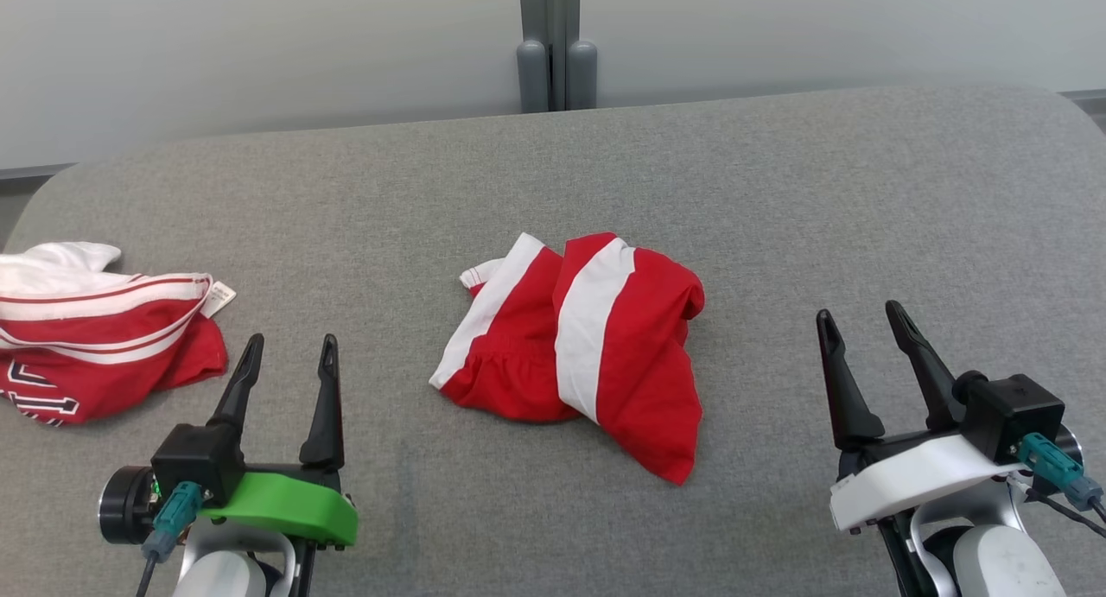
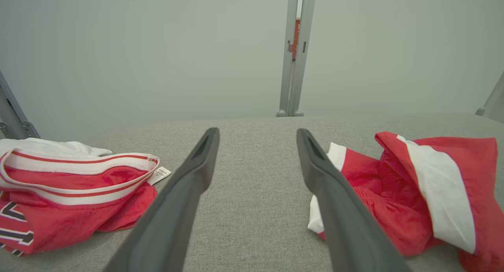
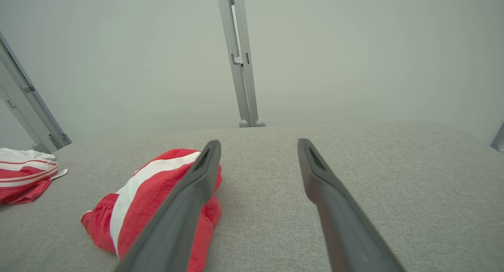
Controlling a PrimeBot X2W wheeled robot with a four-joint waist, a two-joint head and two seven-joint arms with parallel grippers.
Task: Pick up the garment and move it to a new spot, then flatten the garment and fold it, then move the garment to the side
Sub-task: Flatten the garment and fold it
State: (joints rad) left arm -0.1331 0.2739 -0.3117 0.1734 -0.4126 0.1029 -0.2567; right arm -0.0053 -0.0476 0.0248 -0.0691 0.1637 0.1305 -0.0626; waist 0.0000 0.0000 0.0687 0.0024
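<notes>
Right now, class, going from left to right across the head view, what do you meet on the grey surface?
Red and white lettered garment → left gripper → crumpled red garment with white stripes → right gripper.

I found the garment [image 1: 596, 346] lying crumpled at the middle of the grey padded surface [image 1: 778, 191]. It was bright red cloth with two broad white stripes running from near to far. It sat bunched and doubled over itself, not flat, with one red corner trailing toward the near right.
</notes>
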